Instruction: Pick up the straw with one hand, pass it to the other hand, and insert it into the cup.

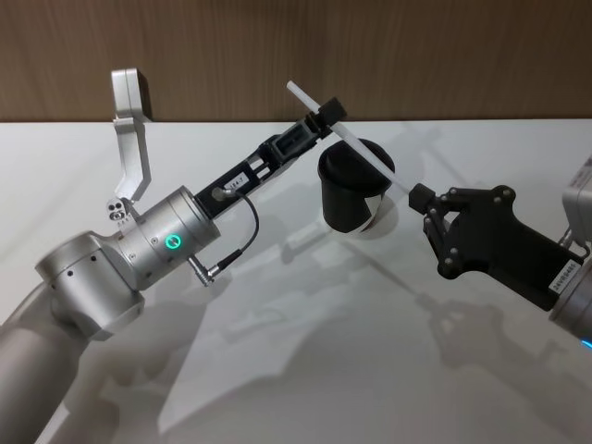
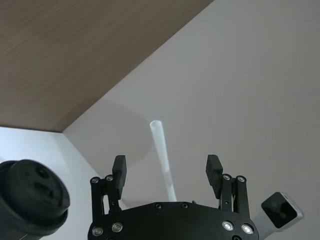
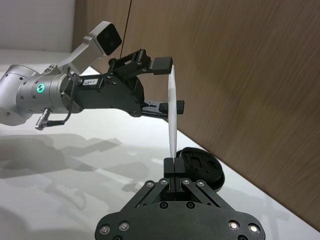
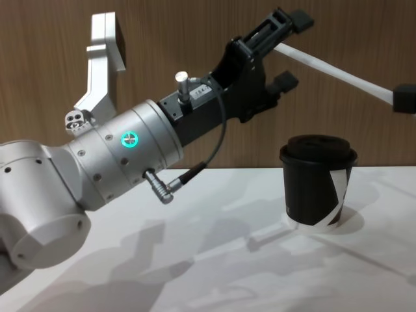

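Our right gripper (image 1: 421, 196) pinches one end of the light, crushable straw (image 1: 365, 148). Our left gripper (image 1: 326, 117), wide open, straddles its upper part, where we'd close gently.

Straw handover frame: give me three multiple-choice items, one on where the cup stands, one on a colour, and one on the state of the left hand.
1. Where is the cup?
A. Upright on the table, below the straw.
B. Lying on its side.
C. Stacked on a second cup.

2. What colour is the straw?
A. Red.
B. Green.
C. White.

3. How is the left hand?
A. Shut on the straw.
B. Open, with one finger on each side of the straw.
C. Shut on the cup.

Answers:
1 A: the chest view shows it standing on the table with the straw passing above it.
2 C: it shows white along its whole length.
3 B: the left wrist view shows a gap on both sides of the straw, while the right hand pinches its other end.
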